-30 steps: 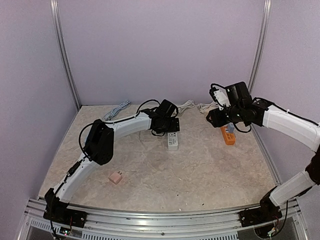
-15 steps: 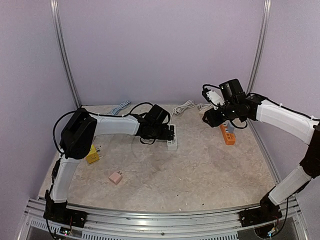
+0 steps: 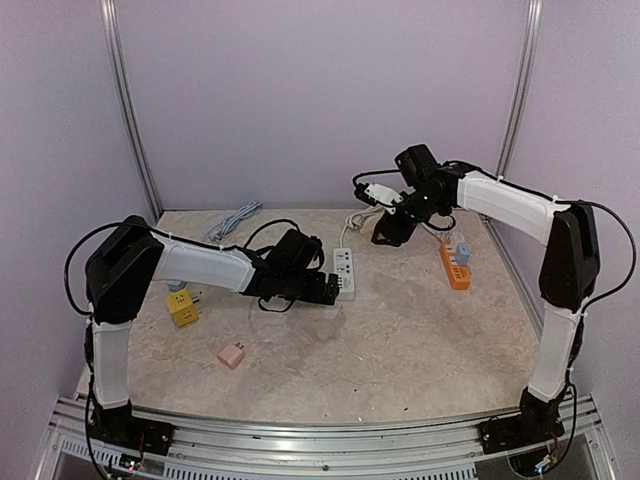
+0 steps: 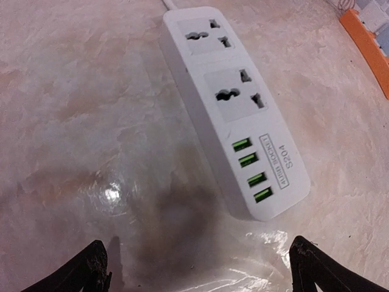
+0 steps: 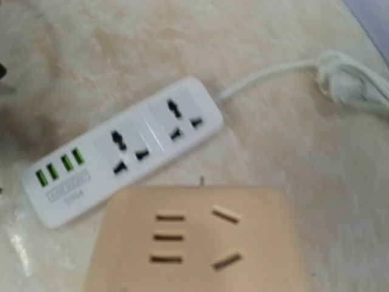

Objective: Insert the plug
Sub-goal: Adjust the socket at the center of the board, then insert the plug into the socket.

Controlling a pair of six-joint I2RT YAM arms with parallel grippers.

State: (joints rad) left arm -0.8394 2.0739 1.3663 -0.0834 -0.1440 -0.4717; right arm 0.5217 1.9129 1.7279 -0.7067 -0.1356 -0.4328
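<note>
The marbled table (image 3: 430,340) fills the lower half of the top view, enclosed by pale purple walls. The left arm (image 3: 200,265) stretches from the lower left toward the centre. The right arm (image 3: 520,210) rises along the right edge and bends over to the upper centre.

A white power strip (image 3: 345,272) lies at the centre of the table, and its cord runs toward the back wall. In the left wrist view the strip (image 4: 234,109) slants from the top centre down to the right, showing two sockets and four green USB ports. An orange power strip (image 3: 455,265) lies to the right of centre, with a grey-blue plug (image 3: 460,250) seated in it.

The left gripper (image 3: 322,290) sits low over the table just beside the strip's USB end, jaws spread wide and holding nothing.

The right gripper (image 3: 388,232) hangs above the cord end of the white strip. It grips a beige adapter plug (image 5: 194,237), which fills the bottom centre of the right wrist view, socket face up, above and apart from the strip.

A yellow adapter (image 3: 181,308) sits at the left, and a pink adapter (image 3: 232,354) lies at the lower left.
</note>
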